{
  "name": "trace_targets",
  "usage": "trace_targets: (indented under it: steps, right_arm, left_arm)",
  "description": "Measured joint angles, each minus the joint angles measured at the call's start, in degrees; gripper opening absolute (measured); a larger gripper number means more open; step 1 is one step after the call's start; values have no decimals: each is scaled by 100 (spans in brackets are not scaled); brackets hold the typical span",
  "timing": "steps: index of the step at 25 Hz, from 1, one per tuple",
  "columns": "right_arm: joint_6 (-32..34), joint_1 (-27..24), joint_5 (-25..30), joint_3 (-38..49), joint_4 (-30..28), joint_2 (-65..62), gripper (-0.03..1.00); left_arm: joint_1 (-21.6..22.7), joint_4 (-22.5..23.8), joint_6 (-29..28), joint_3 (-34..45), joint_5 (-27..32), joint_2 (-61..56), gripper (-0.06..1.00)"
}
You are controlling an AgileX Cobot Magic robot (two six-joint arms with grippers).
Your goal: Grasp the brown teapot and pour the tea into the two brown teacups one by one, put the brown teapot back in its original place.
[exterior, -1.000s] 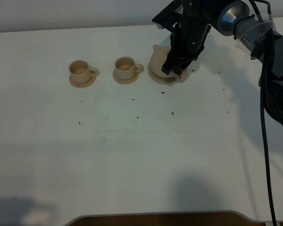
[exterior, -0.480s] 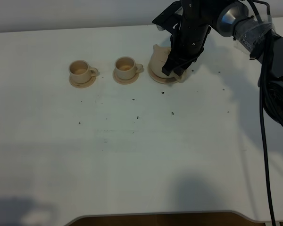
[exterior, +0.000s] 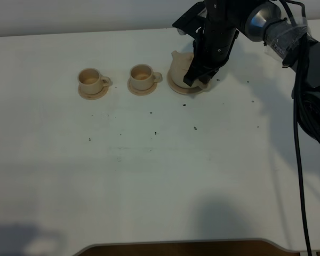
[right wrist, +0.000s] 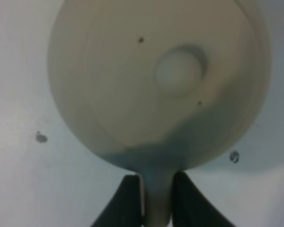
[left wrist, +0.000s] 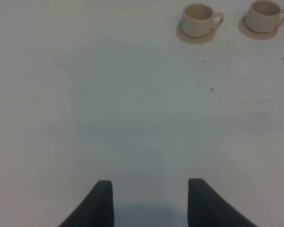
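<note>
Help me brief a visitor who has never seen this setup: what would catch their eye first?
The black right arm dominates the far right of the white table, its right gripper closed on the loop handle of the brown teapot, which sits on its wide saucer. Left of it in the high view, the two brown teacups stand in a row on small saucers; dark specks dot the table.
</note>
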Motion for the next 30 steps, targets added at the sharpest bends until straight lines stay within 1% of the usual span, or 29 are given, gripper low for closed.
trace_targets:
  steps: [3,22,30]
  right_arm:
    - [0,0,-20,0,-10,0,13]
    - [0,0,7,-47,73,0,13]
    - [0,0,17,-47,135,-183,13]
  left_arm:
    - [0,0,0,0,0,0,37]
    - [0,0,0,0,0,0,37]
    - [0,0,0,0,0,0,37]
